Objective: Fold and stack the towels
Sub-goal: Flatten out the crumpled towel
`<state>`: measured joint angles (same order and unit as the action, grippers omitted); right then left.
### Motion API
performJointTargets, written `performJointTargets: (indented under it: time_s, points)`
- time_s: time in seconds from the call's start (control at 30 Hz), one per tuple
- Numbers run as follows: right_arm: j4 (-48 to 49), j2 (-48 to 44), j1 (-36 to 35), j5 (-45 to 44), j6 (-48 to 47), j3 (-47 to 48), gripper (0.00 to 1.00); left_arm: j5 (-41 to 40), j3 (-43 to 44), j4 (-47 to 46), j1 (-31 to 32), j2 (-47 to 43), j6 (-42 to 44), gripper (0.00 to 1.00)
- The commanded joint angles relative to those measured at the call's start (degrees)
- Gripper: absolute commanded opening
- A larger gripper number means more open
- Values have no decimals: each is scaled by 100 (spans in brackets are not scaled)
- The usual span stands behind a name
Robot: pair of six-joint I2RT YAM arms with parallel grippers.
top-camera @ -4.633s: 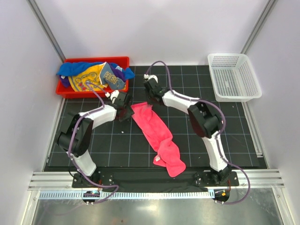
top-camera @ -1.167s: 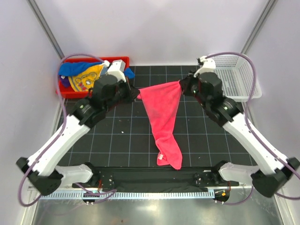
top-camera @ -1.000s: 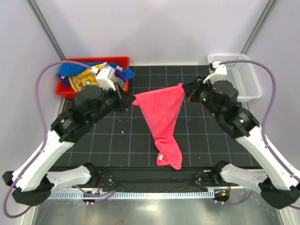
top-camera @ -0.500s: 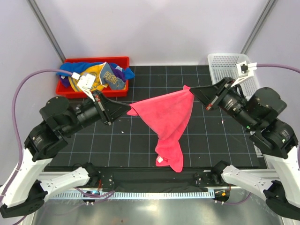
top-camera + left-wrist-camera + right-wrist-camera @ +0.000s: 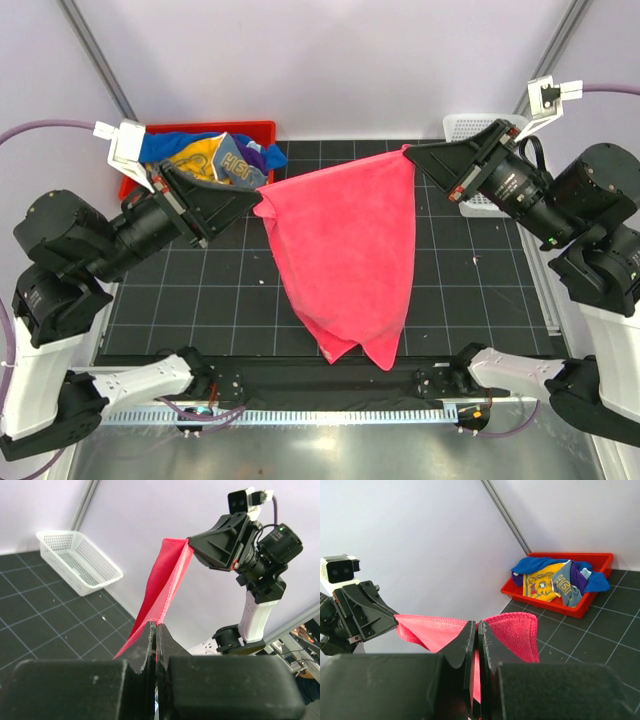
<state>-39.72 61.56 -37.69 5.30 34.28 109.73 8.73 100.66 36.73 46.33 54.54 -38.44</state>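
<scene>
My left arm: raised, pointing right; left gripper clenched on the pink towel at its left top corner.
My right arm: raised, pointing left; right gripper clamped on the right top corner.
Towel: hangs spread between them over the mat.
Far left: other towels heaped in the red bin.

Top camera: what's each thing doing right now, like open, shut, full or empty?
pink towel: unfolded, held up, stretched between both grippers.
left gripper: shut on pink towel.
right gripper: shut on pink towel.
bin towels: crumpled, unfolded.
red bin: holds the crumpled towels.
white basket: empty, upright.
</scene>
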Motion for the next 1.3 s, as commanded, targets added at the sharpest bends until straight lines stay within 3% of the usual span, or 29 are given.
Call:
performJointTargets:
  time_s: [0.0,0.27,0.63,0.8,1.0,1.27]
  points:
    - [-132,84,51,-55,-53,461,1,-30,418,-122,-36,117,56,0]
    - [-62,-109,51,-494,-273,66,1,-319,674,18,-45,328,187,0]
    - [368,558,69,-2190,-1327,-435,1,-2367,560,-95,-228,1251,1048,0]
    - [956,1251,200,-2718,-1854,-558,1,-1657,534,-665,-1291,2182,803,0]
    - [1546,1947,1113,-2017,-1715,-541,1,-620,840,-1071,-2223,3113,574,0]
    - [1564,2247,1387,-1217,-1715,57,1,58,1492,-957,-2418,3414,776,0]
